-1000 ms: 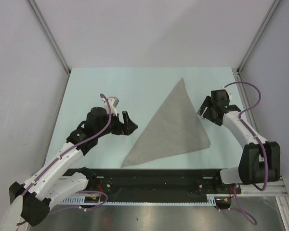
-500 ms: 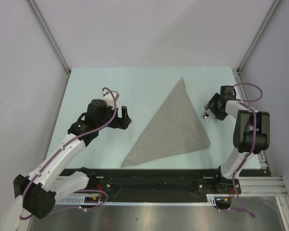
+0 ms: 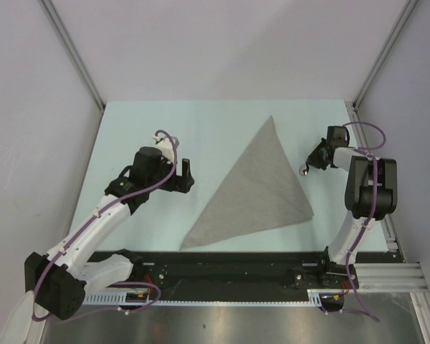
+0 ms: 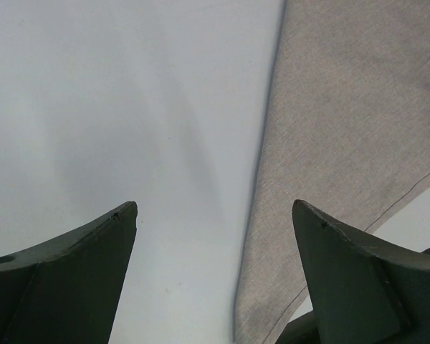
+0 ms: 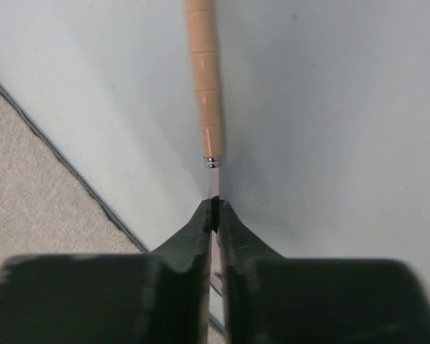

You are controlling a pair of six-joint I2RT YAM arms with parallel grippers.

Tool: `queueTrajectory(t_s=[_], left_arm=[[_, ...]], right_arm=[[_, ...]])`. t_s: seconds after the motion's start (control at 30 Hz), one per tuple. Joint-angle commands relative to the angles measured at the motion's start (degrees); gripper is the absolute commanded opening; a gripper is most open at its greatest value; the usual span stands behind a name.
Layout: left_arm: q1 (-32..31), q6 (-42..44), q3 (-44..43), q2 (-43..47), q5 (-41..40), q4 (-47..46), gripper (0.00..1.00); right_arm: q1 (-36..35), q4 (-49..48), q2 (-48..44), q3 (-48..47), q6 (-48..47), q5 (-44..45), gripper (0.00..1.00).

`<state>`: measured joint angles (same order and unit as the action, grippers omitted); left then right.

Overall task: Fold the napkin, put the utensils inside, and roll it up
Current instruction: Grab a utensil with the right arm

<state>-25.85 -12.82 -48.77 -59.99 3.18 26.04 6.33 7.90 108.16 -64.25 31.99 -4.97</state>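
The light-grey napkin lies flat on the table, folded into a triangle with its point toward the far side. My right gripper is beside the napkin's right edge, shut on the thin metal shank of a utensil with a tan ribbed handle. In the right wrist view the gripper pinches it just below the handle, with the napkin at the left. A small silver end of the utensil shows in the top view. My left gripper stands open and empty just left of the napkin, jaws wide.
The pale blue table top is walled by grey panels at the back and both sides. A black rail with the arm bases runs along the near edge.
My right gripper has shut on the utensil and has come down toward the table top. My left gripper has shifted slightly left, away from the napkin, still open.
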Motion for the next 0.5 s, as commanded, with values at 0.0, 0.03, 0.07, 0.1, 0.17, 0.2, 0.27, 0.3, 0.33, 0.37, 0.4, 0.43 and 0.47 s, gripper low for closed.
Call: queueTrajectory(t_s=[0.0,0.03,0.07,0.1,0.17,0.2,0.27,0.3,0.33,0.37,0.4,0.43,0.47], left_arm=[[0.5,1.1,-1.0,0.0,0.9,-1.0,0.93],[0.5,1.1,-1.0,-0.1,0.9,-1.1,0.94],[0.5,1.1,-0.9,0.0,1.2,-1.1,0.93],[0.5,1.0,-0.9,0.0,1.5,-1.2,0.93],[0.4,0.7,-0.8,0.0,2.3,-1.5,0.93],[0.5,-0.1,-0.8,0.0,3.3,-1.7,0.93],[0.5,-2.0,0.1,0.2,5.9,-3.7,0.93],[0.5,-5.0,1.0,0.3,10.0,-5.5,0.93],[0.5,-6.3,1.7,0.0,12.4,-8.0,0.92],[0.4,-7.0,1.5,-0.5,14.3,-8.2,0.91],[0.3,-7.9,1.7,-0.9,14.3,-8.6,0.91],[0.3,-8.3,1.8,-0.9,13.5,-8.5,0.90],[0.3,-8.1,1.2,-0.9,12.6,-7.9,0.91]], right_arm=[[-0.1,1.5,1.1,0.3,-1.7,-2.7,0.00],[0.0,1.5,0.8,0.1,-1.8,-3.1,0.00],[-0.1,1.4,0.2,0.0,-1.8,-4.2,0.00],[-0.1,1.3,-0.2,0.1,-2.0,-4.9,0.00],[0.0,1.0,-1.5,0.5,-1.9,-7.1,0.00],[-0.2,0.6,-3.0,0.9,-1.9,-8.0,0.00],[-1.1,0.1,-5.1,1.9,-1.8,-10.0,0.00],[-1.8,0.2,-7.3,2.1,-1.8,-10.0,0.00],[-2.8,1.7,-8.3,2.1,-2.3,-9.4,0.00],[-5.3,2.6,-9.3,2.0,-2.8,-7.4,0.00],[-6.8,3.8,-10.2,1.8,-3.2,-5.9,0.00],[-9.1,6.1,-11.7,1.5,-3.2,-4.3,0.00],[-12.4,7.2,-12.5,1.3,-3.3,-1.6,0.00]])
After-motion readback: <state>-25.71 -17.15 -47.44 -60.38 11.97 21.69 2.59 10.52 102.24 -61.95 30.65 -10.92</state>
